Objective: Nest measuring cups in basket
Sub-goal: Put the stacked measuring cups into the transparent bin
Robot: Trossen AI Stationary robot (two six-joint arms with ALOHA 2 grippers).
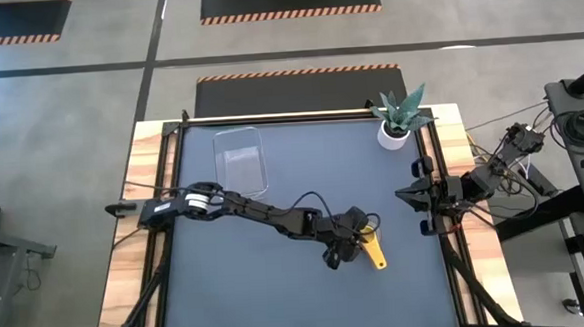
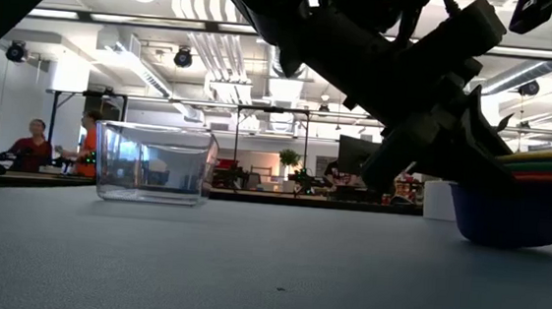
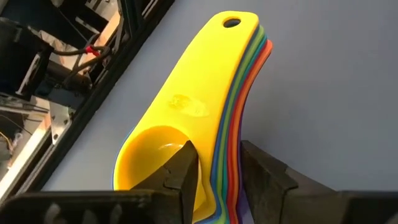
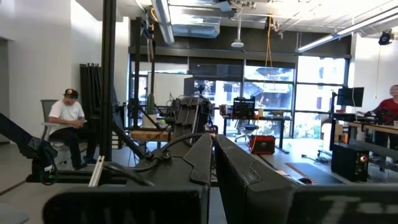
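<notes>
A nested stack of measuring cups (image 3: 205, 99) sits at the table's right-centre, with yellow on top and green, blue, orange and red rims under it. The handles (image 1: 376, 253) point toward the near edge. In the low view the blue bottom cup (image 2: 508, 214) seems to rest on the table. My left gripper (image 3: 217, 155) is shut on the stack's bowl wall. The clear basket (image 1: 242, 158) stands empty at the far left-centre. My right gripper (image 1: 406, 194) is shut and empty by the right edge. My left gripper holds the stack at the bowl wall beside the handle root (image 3: 214, 174). One finger (image 3: 183, 168) is inside the yellow bowl and the other (image 3: 264, 177) is outside the stacked rims. The fingers slant down from the table's left. The stack sits upright, its bottom seemingly on the table.
A white plant pot (image 1: 394, 133) stands at the far right corner. The basket also shows in the low view (image 2: 152, 164). People sit in the room beyond the table. The dark mat (image 1: 278, 284) lies bare between the basket and the stack.
</notes>
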